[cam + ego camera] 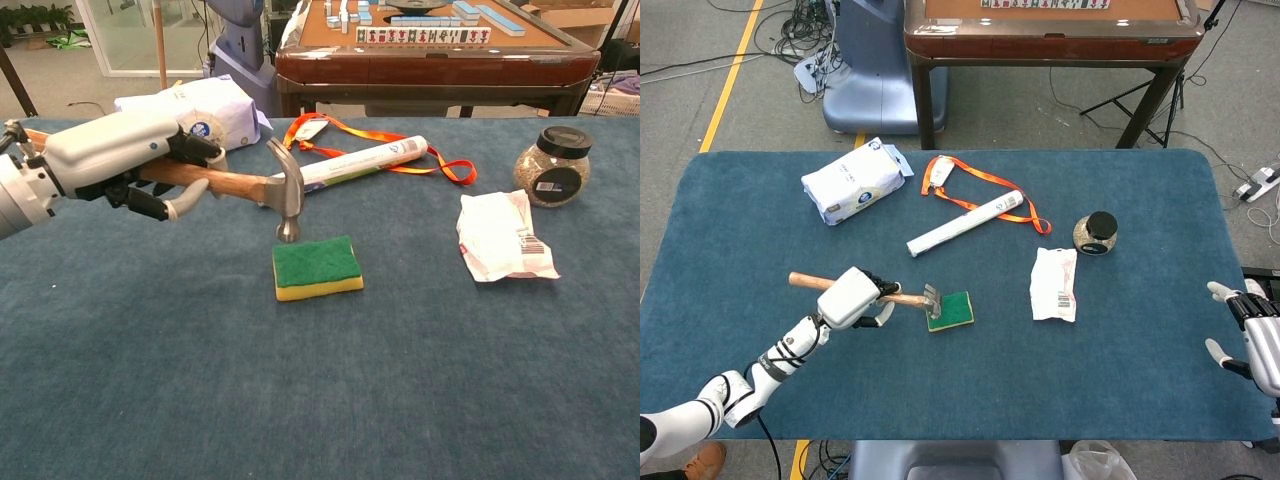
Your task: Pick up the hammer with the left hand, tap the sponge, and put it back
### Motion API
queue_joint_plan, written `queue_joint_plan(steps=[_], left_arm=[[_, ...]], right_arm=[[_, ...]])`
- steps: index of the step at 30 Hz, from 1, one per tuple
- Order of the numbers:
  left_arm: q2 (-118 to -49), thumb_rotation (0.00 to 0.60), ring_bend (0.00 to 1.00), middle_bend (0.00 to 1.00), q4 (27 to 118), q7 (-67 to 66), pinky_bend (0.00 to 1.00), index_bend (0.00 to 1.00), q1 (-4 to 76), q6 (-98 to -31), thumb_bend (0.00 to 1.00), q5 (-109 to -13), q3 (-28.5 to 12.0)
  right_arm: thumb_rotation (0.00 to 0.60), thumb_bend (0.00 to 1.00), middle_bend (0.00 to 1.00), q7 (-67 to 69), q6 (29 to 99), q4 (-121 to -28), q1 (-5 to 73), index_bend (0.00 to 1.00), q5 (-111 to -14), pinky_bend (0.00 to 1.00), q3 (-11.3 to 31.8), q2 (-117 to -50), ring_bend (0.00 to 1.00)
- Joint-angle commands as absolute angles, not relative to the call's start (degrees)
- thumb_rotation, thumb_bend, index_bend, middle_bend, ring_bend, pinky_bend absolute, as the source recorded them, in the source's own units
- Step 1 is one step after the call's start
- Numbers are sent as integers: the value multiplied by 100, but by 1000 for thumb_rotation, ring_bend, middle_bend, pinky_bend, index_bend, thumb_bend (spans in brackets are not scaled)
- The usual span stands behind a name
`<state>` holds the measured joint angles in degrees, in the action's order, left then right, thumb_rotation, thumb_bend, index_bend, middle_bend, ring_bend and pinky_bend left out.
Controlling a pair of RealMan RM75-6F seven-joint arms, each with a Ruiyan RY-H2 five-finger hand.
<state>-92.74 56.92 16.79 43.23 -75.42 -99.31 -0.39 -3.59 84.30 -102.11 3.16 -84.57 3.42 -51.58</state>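
Note:
My left hand (853,296) (130,160) grips the wooden handle of the hammer (908,296) (255,185). The steel head (289,196) points down, its face just above the far left edge of the sponge (951,310) (316,266); contact cannot be told. The sponge lies flat, green side up over a yellow base, on the blue table (1120,330). My right hand (1252,335) hangs at the table's right edge in the head view, fingers apart and holding nothing.
Behind the sponge lie a white paper roll (965,224) and an orange lanyard (985,188). A white tissue pack (853,187) sits far left. A white packet (1055,284) and a black-lidded jar (1096,234) sit to the right.

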Motion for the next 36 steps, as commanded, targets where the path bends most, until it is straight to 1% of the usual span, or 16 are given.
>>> queue_joint_plan(steps=[1, 7, 16, 22, 30, 33, 36], left_arm=[[-9389, 600, 760, 840, 5586, 1711, 956, 742, 4287, -7671, 589, -9889, -105], [-9600, 600, 760, 842, 5308, 1635, 956, 744, 4284, -7754, 588, -9936, -72], [-9969, 600, 761, 842, 4791, 1628, 956, 744, 4440, -7679, 589, -10073, 27], [-10177, 600, 760, 842, 4507, 1647, 957, 745, 4569, -7528, 589, -10005, -15], [-10543, 600, 760, 842, 4013, 1616, 957, 745, 4617, -7594, 588, -9859, -137], [-10677, 600, 760, 842, 3804, 1660, 956, 745, 4619, -7575, 589, -9847, -100], [-10788, 600, 760, 842, 3555, 1638, 956, 745, 4609, -7573, 589, -9936, 41]], right_arm=[[600, 226, 316, -364, 8426, -10217, 316, 211, -8450, 352, 342, -5157, 263], [600, 225, 316, -386, 8401, -10225, 308, 211, -8412, 352, 334, -5152, 263], [600, 226, 317, -426, 8355, -10243, 310, 211, -8356, 352, 332, -5136, 263], [600, 226, 317, -435, 8323, -10227, 311, 212, -8302, 352, 334, -5144, 263], [600, 225, 317, -435, 8275, -10197, 326, 211, -8239, 352, 348, -5148, 263], [600, 226, 317, -442, 8250, -10193, 334, 211, -8218, 352, 349, -5153, 263], [600, 226, 317, -451, 8226, -10192, 344, 211, -8204, 352, 350, -5158, 263]])
